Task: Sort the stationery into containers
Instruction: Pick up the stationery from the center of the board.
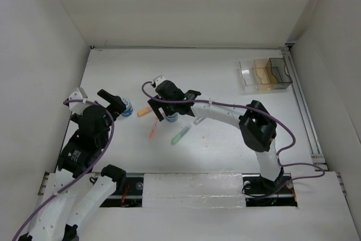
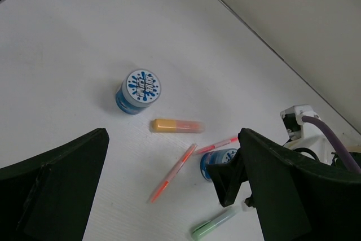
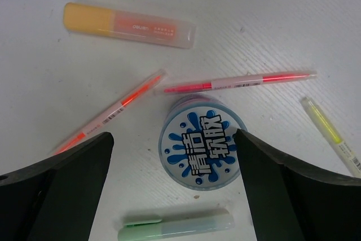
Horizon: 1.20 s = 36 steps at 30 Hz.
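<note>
Stationery lies loose on the white counter (image 1: pixel 214 77), none of it yet in a container. Nearest the arm bases is a pale green capped marker (image 3: pixel 177 227). Just beyond it stands a small round blue pot with a white splash-print lid (image 3: pixel 202 142). The right end effector (image 3: pixel 172 139) hovers over this pot, spread wide to either side and holding nothing. This pot looks rigid, light and smooth-walled, so a squeeze across its round side below the lid seems safest. A slim red pen (image 3: pixel 237 82) lies just past it, likely to roll. Farther left, the left end effector (image 2: pixel 174 132), also wide open and empty, is near a second blue pot (image 2: pixel 140 90). A clear three-compartment plastic organiser (image 1: pixel 265 87) sits far right, well apart.
</note>
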Each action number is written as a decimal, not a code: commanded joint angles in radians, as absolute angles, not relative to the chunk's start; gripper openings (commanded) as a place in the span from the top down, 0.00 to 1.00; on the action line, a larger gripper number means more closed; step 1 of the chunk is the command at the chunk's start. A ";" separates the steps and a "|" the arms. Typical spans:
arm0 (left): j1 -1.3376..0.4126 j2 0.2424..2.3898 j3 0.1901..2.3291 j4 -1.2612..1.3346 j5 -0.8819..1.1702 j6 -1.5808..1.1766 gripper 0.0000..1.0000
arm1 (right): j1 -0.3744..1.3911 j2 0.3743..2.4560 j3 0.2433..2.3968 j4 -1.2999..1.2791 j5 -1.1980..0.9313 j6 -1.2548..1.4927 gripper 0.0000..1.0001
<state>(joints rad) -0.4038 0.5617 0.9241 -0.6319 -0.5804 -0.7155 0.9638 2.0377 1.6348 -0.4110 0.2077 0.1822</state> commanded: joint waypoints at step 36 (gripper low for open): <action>-0.400 0.588 0.934 -0.583 -0.551 -0.683 0.00 | 0.931 2.077 1.647 -0.400 0.253 0.172 0.19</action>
